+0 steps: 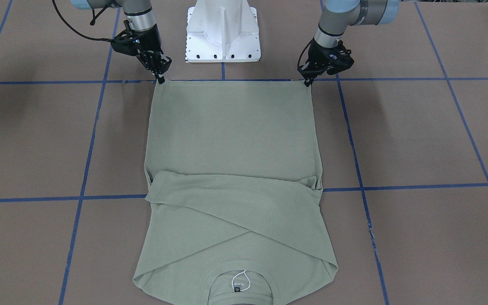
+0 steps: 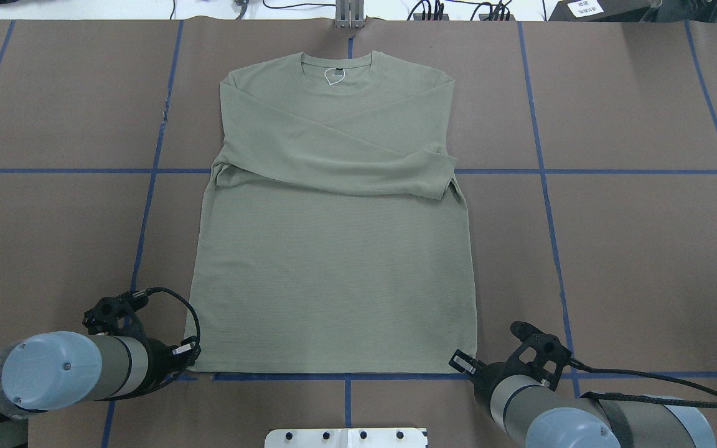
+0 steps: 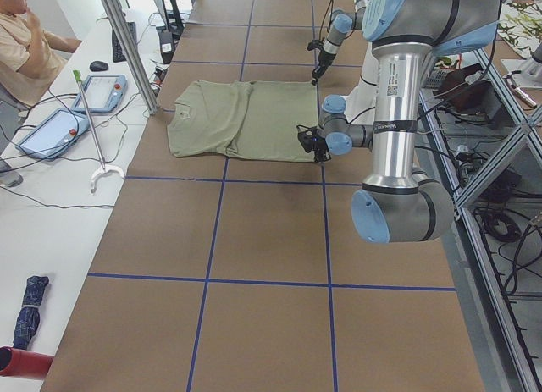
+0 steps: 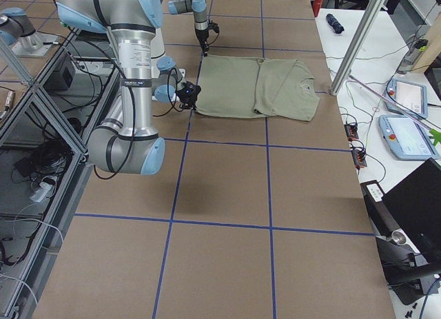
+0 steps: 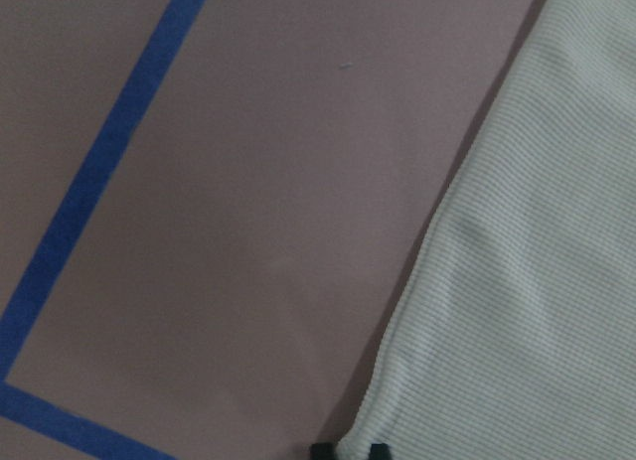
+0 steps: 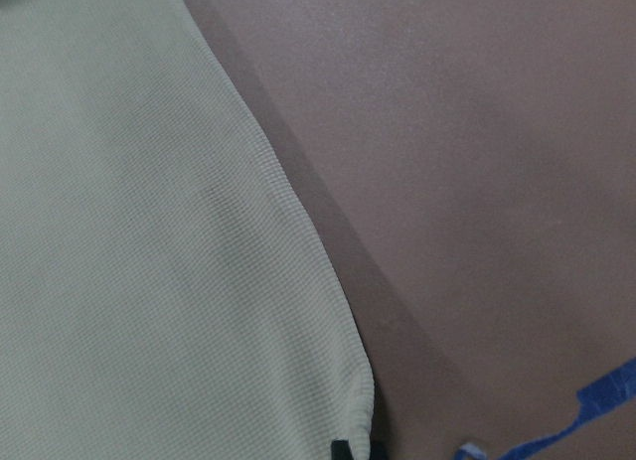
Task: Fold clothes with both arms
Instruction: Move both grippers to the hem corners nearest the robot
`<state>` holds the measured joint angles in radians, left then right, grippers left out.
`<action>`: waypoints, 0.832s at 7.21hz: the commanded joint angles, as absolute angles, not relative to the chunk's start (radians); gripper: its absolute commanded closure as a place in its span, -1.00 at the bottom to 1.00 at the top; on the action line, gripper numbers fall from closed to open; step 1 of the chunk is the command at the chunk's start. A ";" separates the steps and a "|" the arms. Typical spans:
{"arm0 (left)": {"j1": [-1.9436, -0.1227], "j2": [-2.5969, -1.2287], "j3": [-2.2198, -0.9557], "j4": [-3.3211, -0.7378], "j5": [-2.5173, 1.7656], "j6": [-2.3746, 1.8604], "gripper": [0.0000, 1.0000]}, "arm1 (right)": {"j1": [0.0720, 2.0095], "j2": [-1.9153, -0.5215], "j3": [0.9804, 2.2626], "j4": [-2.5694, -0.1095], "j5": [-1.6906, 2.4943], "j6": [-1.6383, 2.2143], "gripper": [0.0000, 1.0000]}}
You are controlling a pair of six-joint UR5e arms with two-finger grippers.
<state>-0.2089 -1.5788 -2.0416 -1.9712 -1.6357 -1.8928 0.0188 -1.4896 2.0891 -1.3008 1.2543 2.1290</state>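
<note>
The sage-green shirt (image 2: pixel 333 261) lies flat on the brown table, collar (image 2: pixel 337 62) at the far edge and both sleeves folded across the chest. Its hem runs along the near blue tape line. My left gripper (image 2: pixel 192 356) is shut on the hem's left corner; in the left wrist view its black fingertips (image 5: pixel 320 450) pinch the fabric corner (image 5: pixel 527 281). My right gripper (image 2: pixel 460 362) is shut on the other hem corner, where the ribbed cloth (image 6: pixel 129 231) ends at the fingertips (image 6: pixel 341 448). In the front-facing view both grippers, left (image 1: pixel 308 81) and right (image 1: pixel 159 79), touch down at the corners.
The white pedestal base (image 1: pixel 223 34) stands just behind the hem between the arms. Blue tape lines (image 2: pixel 539 171) grid the table. A person (image 3: pixel 21 45) sits at a side table with tablets (image 3: pixel 106 91) beyond the collar end. A metal post (image 3: pixel 127 45) rises near the collar.
</note>
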 commanded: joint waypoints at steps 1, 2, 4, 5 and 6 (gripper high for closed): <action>-0.209 -1.577 -2.106 -1.973 -1.647 -1.922 1.00 | 0.020 -1.505 2.121 -1.301 1.255 2.129 1.00; -0.201 -1.577 -2.168 -1.971 -1.692 -1.957 1.00 | 0.002 -1.520 2.150 -1.301 1.258 2.129 1.00; -0.126 -1.575 -2.248 -1.971 -1.701 -2.034 1.00 | -0.056 -1.630 2.270 -1.301 1.261 2.131 1.00; -0.117 -1.574 -2.282 -1.970 -1.703 -2.048 1.00 | -0.078 -1.688 2.330 -1.301 1.262 2.131 1.00; -0.100 -1.569 -2.305 -1.948 -1.703 -2.060 1.00 | -0.096 -1.734 2.365 -1.301 1.264 2.132 1.00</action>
<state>-0.1223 -1.5735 -2.2687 -1.9651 -1.7010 -2.0391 -0.0695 -1.6677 2.3049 -1.3008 1.2618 2.1310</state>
